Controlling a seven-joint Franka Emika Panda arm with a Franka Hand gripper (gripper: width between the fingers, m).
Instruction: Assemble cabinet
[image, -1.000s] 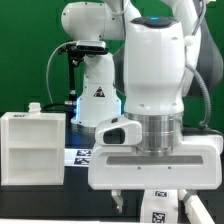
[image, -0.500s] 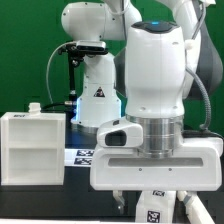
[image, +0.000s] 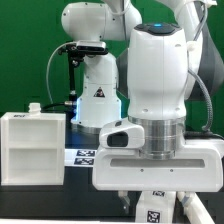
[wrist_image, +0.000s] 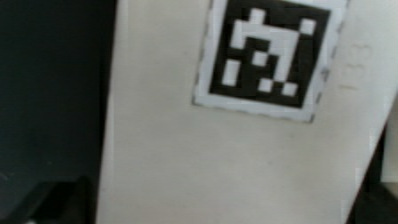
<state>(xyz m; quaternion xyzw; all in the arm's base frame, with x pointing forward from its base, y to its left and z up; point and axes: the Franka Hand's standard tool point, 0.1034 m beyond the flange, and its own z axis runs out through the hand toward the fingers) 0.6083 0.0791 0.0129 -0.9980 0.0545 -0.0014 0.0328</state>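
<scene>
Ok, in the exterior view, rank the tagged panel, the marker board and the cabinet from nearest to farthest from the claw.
1. Tagged panel, just below the claw.
2. Marker board, behind, toward the exterior view's left.
3. Cabinet, far on the exterior view's left.

The large white box-shaped plastic cabinet (image: 30, 146) blocks the black worktop (image: 45, 202) at the exterior view's left. Bare worktop lies open in front of it. The thin marker board (image: 82, 155) lies flat beside it, passable overhead. A flat white tagged panel (wrist_image: 178, 130) lies close under the wide-spread gripper (image: 152, 200). The white robot base (image: 97, 98) closes the rear.
</scene>
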